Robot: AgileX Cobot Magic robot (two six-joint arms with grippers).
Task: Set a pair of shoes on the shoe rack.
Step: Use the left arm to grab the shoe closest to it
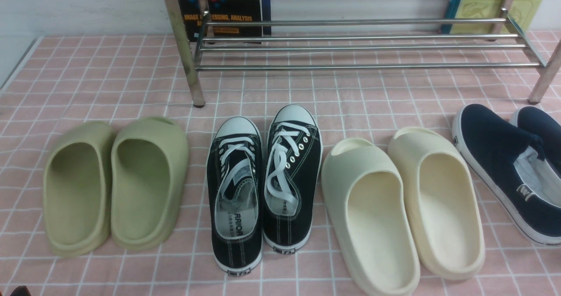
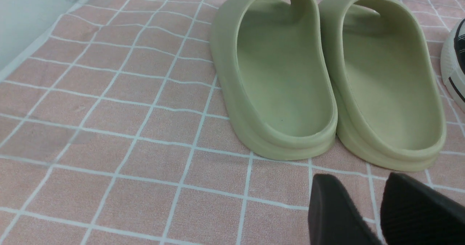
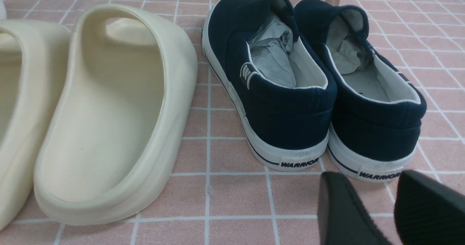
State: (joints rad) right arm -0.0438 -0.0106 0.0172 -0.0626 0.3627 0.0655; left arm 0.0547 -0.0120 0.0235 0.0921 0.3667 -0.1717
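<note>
Nothing is done yet. The sneakers (image 1: pixel 287 186) sit side by side at centre frame, toes toward the rack (image 1: pixel 350 66) along the top. My left gripper (image 2: pixel 359 182) and right gripper (image 3: pixel 367 179) are parted and empty, so the whole job is still ahead.

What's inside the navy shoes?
Crumpled pale paper is stuffed inside both navy shoes; the heel ends are bare. How far it fills the toes is hidden under the uppers.

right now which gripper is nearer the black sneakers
Left. The left gripper, jaws apart, sits at the heels of the green slides, which lie beside the black sneakers. The right gripper sits at the heels of the navy slip-ons, with the cream slides between.
</note>
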